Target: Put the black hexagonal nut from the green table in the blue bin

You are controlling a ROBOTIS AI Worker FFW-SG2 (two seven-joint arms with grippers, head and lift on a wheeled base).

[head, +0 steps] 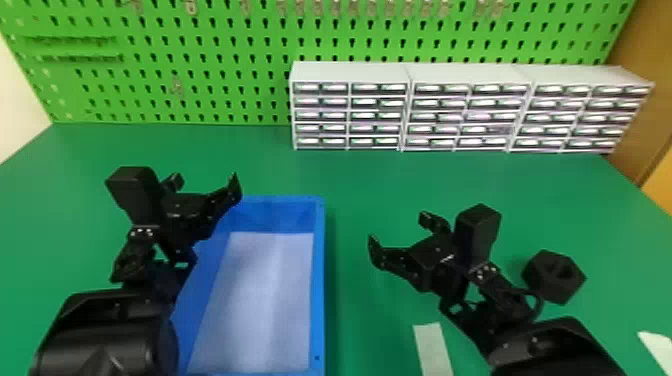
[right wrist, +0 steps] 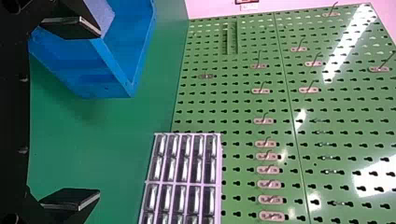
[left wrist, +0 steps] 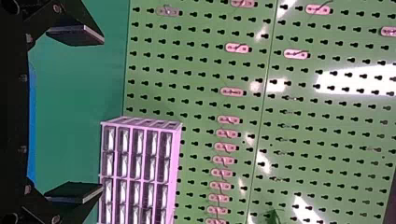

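Observation:
The black hexagonal nut [head: 553,276] lies on the green table [head: 370,190], to the right of my right gripper [head: 400,230] and behind that forearm. That gripper is above the table between bin and nut; in the right wrist view the right gripper [right wrist: 84,114] is open with its fingers wide apart and nothing between them. My left gripper [head: 206,182] is over the left rear part of the blue bin [head: 320,280]; in the left wrist view the left gripper [left wrist: 88,114] also stands open and holds nothing. White lining covers the bin's floor.
Grey drawer cabinets [head: 350,72] stand along the back of the table before a green pegboard [head: 200,65]. A pale strip [head: 433,347] lies at the front, right of the bin, and another pale piece [head: 657,347] is at the far right.

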